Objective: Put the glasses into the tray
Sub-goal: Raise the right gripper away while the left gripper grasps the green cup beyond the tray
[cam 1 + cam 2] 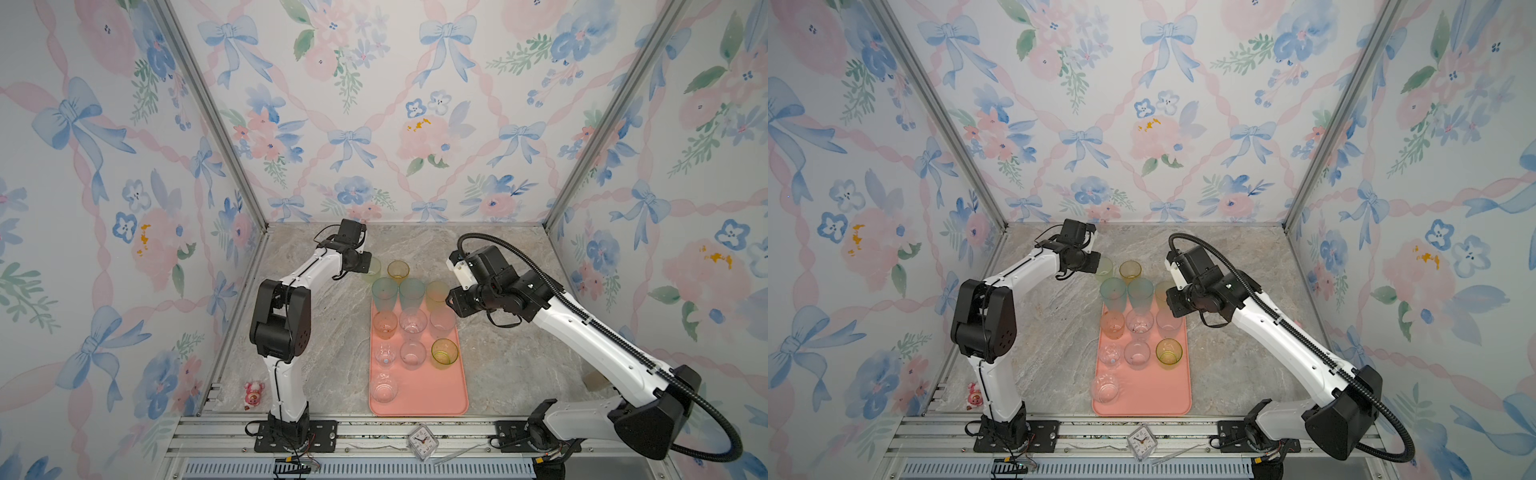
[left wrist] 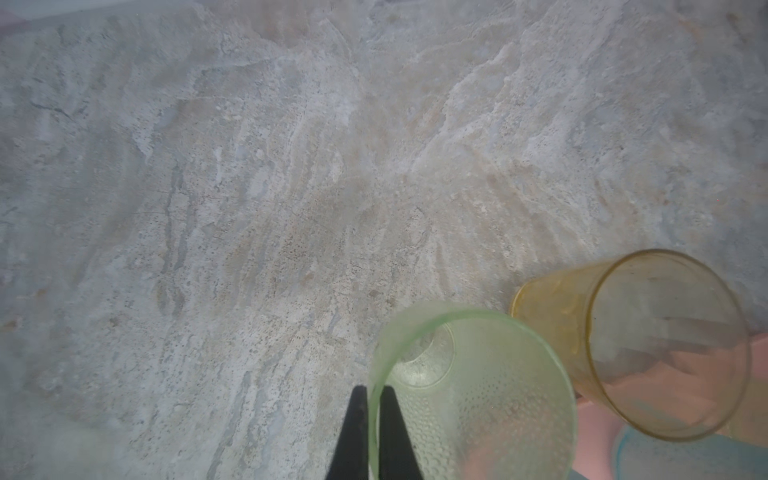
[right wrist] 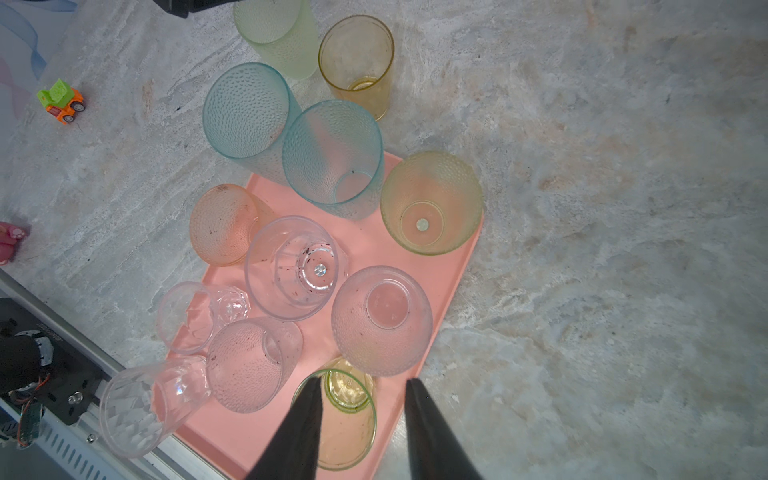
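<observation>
A pale green glass (image 2: 478,395) is beyond the tray's far left corner, beside an amber glass (image 2: 648,345) that stands on the table. My left gripper (image 2: 375,399) is shut on the green glass's rim, one finger inside and one outside. Both top views show this green glass (image 1: 375,269) (image 1: 1105,266) at the left gripper (image 1: 365,264). The salmon-pink tray (image 1: 436,395) (image 3: 249,436) holds several upright glasses, with two teal ones (image 3: 332,153) at its far end. My right gripper (image 3: 363,380) hangs open above the tray's right side, over a short yellow-green glass (image 3: 349,432), holding nothing.
A pink toy figure (image 1: 253,392) lies at the front left of the table. A small clock (image 1: 423,442) sits on the front rail. A green and orange toy truck (image 3: 62,101) stands on the table to the left. Floral walls close three sides.
</observation>
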